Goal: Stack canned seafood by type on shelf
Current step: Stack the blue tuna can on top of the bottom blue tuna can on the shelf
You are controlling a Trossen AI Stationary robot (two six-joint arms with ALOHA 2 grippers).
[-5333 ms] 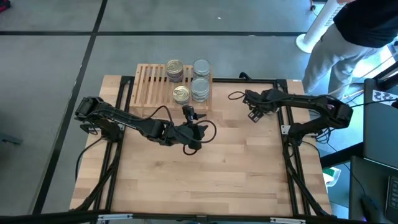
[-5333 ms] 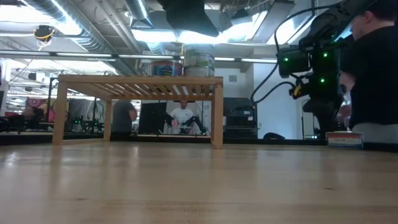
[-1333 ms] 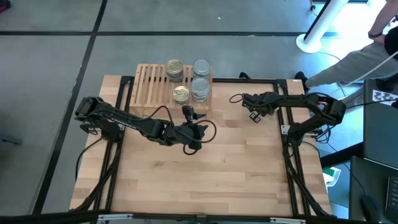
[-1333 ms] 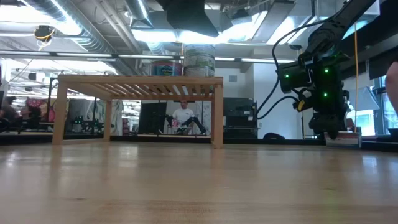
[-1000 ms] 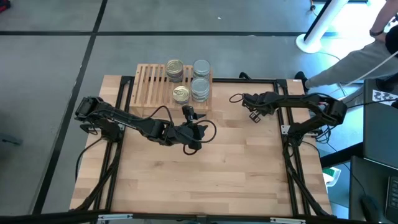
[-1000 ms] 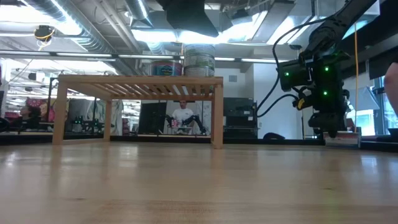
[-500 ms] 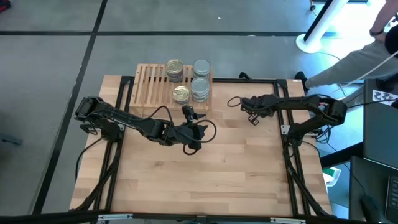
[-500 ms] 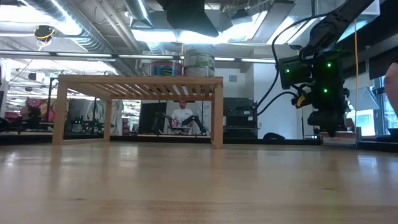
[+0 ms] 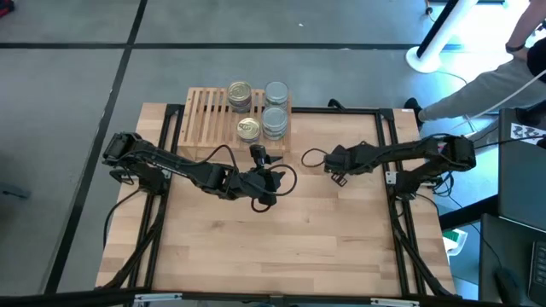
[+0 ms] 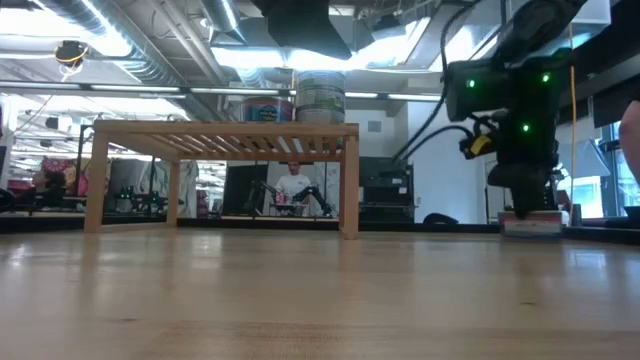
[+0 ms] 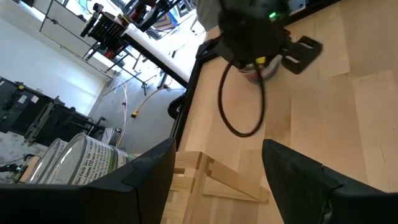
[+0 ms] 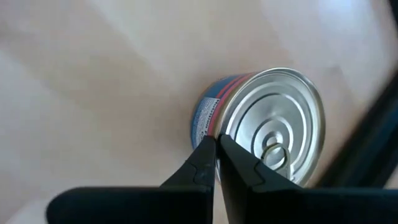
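Note:
The light-wood shelf (image 9: 223,118) stands at the table's far edge. On its right part are two gold-lidded stacks (image 9: 240,95) (image 9: 248,130) and two silver-lidded stacks (image 9: 275,91) (image 9: 274,122). My left gripper (image 9: 258,154) waits open just in front of the shelf, its fingers (image 11: 149,180) empty. My right gripper (image 9: 335,164) is shut right of the table's middle, its fingertips (image 12: 216,142) against a silver-lidded can (image 12: 273,118) with a blue and red label. That can (image 10: 530,224) stands lid-up on the table, and the gripper hides it in the high view. My right gripper's shut fingertips meet the can at the top rim (image 12: 219,124), on its labelled side. The fingers come down on it from above at a slant. The can stands upright with its base on the table.
A black cable loop (image 9: 311,159) hangs in the air beside my right gripper. Black frame rails (image 9: 388,145) run along the table's sides. A person (image 9: 490,81) and a white post base (image 9: 424,56) are beyond the far right corner. Bare wood (image 9: 290,247) fills the table's near half.
My right gripper has moved toward the table's left edge and a little nearer. The silver-lidded can has slid along the table with it, staying upright.

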